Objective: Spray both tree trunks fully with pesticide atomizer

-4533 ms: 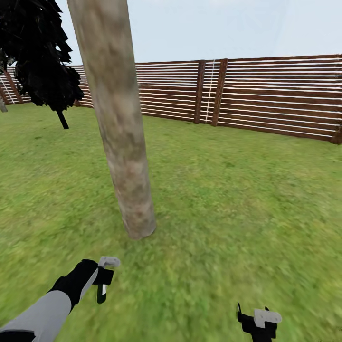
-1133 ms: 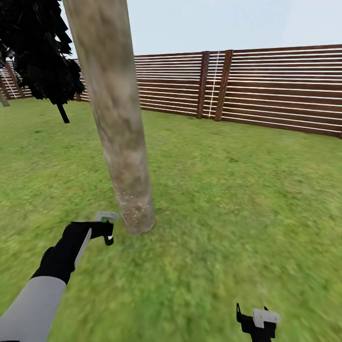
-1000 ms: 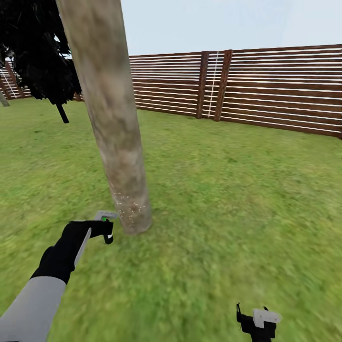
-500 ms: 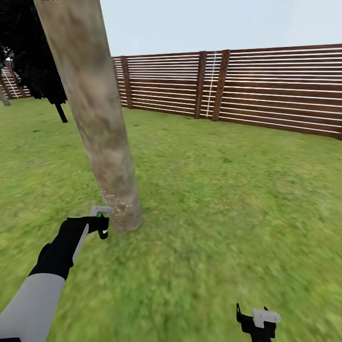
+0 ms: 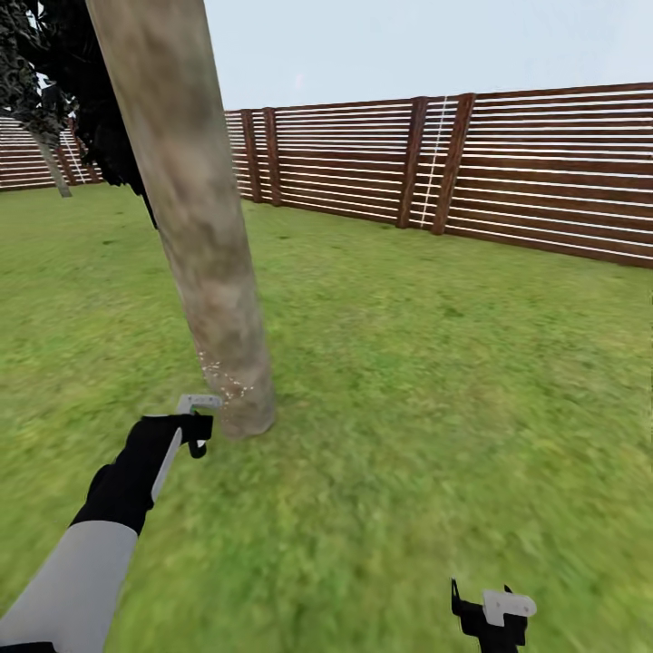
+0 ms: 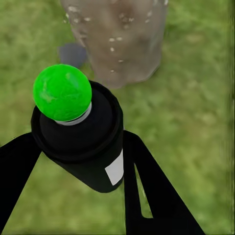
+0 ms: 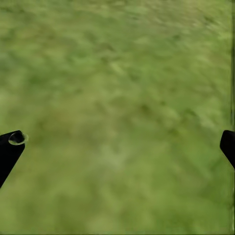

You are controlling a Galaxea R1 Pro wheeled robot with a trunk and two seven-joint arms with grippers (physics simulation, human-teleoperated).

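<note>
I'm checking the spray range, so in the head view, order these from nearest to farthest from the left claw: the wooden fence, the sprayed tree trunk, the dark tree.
1. Tree trunk, just beyond the left claw.
2. Dark tree, behind the trunk.
3. Wooden fence, along the lawn's far edge.

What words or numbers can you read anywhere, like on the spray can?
None: no words or numbers show anywhere.
The pesticide atomizer in the left gripper has a white patch on its side, but it is blank.
The tree trunk and wooden fence carry no signs.
</note>
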